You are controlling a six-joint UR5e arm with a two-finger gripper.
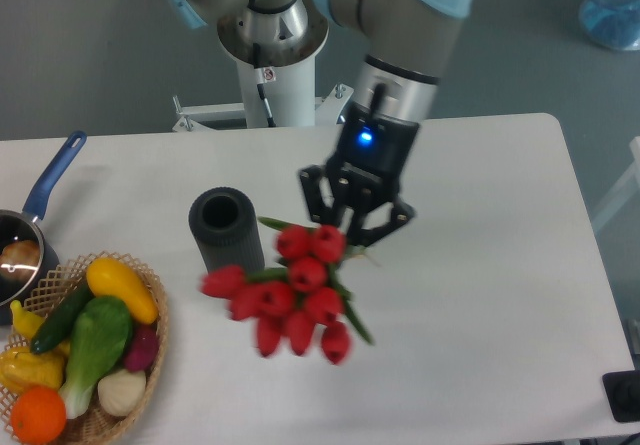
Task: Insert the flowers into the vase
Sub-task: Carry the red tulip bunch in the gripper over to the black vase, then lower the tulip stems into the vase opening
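just right of the vase [227,238] the gripper [350,217] clamps the flowers [290,290], heads hanging low; better to turn the stems downward, centre over the mouth, then lower.

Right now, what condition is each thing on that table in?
gripper: shut on the flowers.
flowers: held up off the table, blooms hanging down, beside the vase, not in it.
vase: upright, mouth open, nothing inside.
basket: full of vegetables.
saucepan: at the table's left edge, partly cut off.
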